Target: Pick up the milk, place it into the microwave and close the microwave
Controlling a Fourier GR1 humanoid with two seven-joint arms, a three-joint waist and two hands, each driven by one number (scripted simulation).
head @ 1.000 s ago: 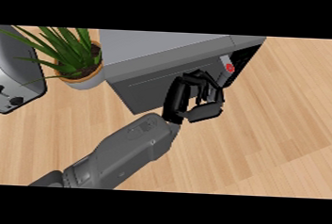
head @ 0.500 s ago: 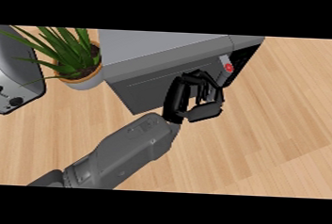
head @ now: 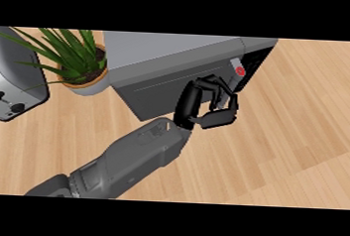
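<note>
Well, left of the hand [head: 207,107] sit a toaster [head: 11,85] and potted plant [head: 77,61] on the bench [head: 294,135]. Fingers curled, holding nothing, the hand presses the microwave [head: 173,65] door directly behind it. No milk shows, presumably inside.

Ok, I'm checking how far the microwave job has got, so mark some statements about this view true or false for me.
1. A potted plant stands left of the microwave. True.
2. The robot hand rests on the toaster. False: it is at the microwave's front, fingers curled; the toaster is far left.
3. The milk stands in plain sight on the counter. False: no milk shows anywhere in this view.
4. The microwave has a red button at its right end. True.
5. Two forearms show. False: only one forearm shows, coming in from the lower left.
</note>
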